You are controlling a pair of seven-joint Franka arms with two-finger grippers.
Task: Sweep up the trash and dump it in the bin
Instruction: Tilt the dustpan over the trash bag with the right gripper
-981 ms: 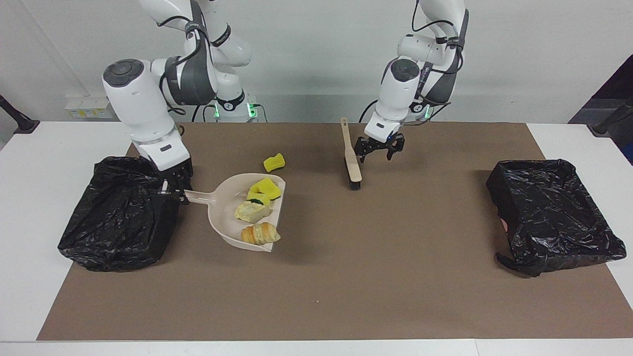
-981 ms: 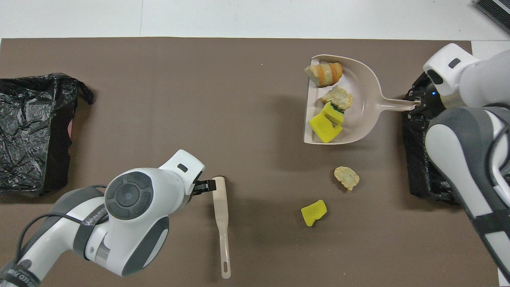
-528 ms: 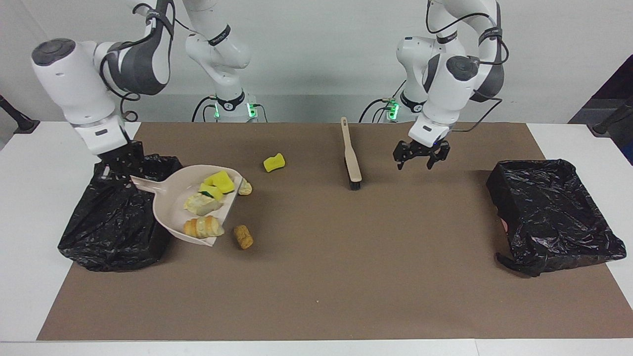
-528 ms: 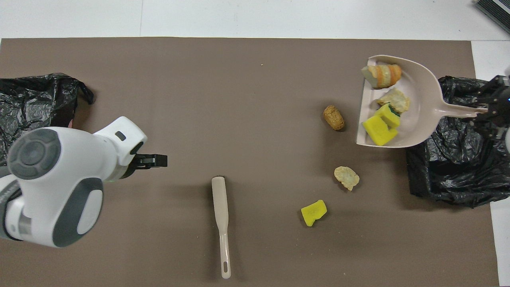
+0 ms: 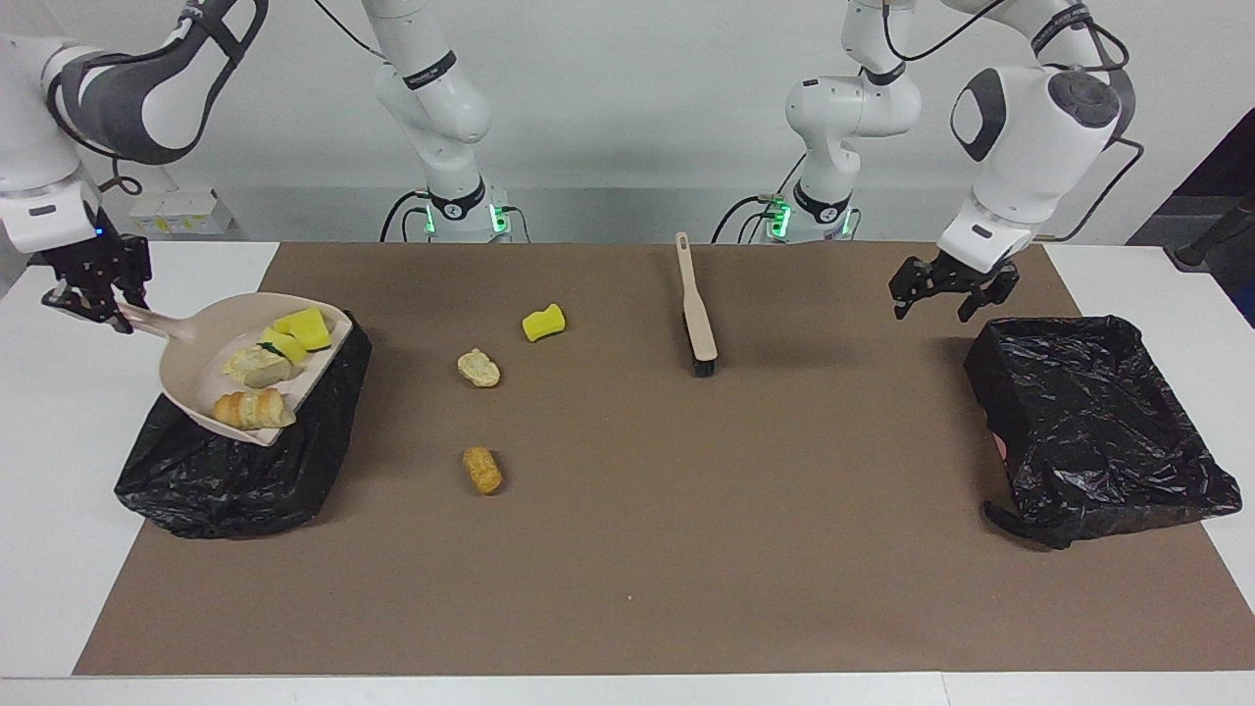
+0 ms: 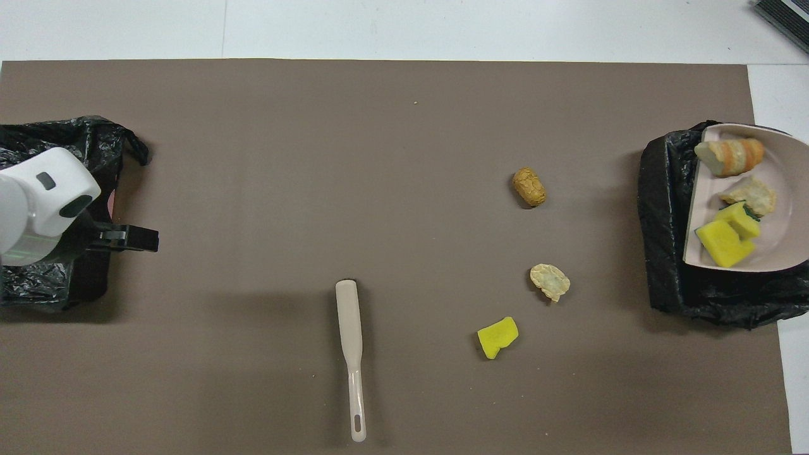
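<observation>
Four pieces of the trash (image 5: 257, 368) lie in the beige dustpan (image 5: 191, 363): two yellow sponge chunks (image 6: 727, 235), a pale bread lump (image 6: 752, 194) and a striped golden roll (image 5: 253, 409); the pan is raised and tilted over the black-lined bin (image 5: 230, 471) at the right arm's end of the bench (image 5: 59, 569), its open lip lower than its handle; the right tool (image 5: 90, 292) is clamped on the end of that handle, up in the air just outside the bin's edge, so the four pieces sit down-slope from the tool, toward the middle of the bench.

Three more pieces rest loose on the brown mat (image 5: 686, 549), well apart from the right tool and out past the pan's lip: a yellow sponge chunk (image 5: 543, 322), a pale bread lump (image 5: 478, 368) and a golden-brown lump (image 5: 482, 470); the sponge lies nearest the robots, the brown lump farthest.

The beige brush (image 5: 695, 314) lies flat on the mat between the loose pieces and the left tool, bristle end away from the robots, touched by neither tool.

The left tool (image 5: 951, 289) hangs with its fingers spread wide and nothing in them, over the mat just beside the second black-lined bin (image 5: 1098, 422) at the left arm's end; all the trash is far from it.
</observation>
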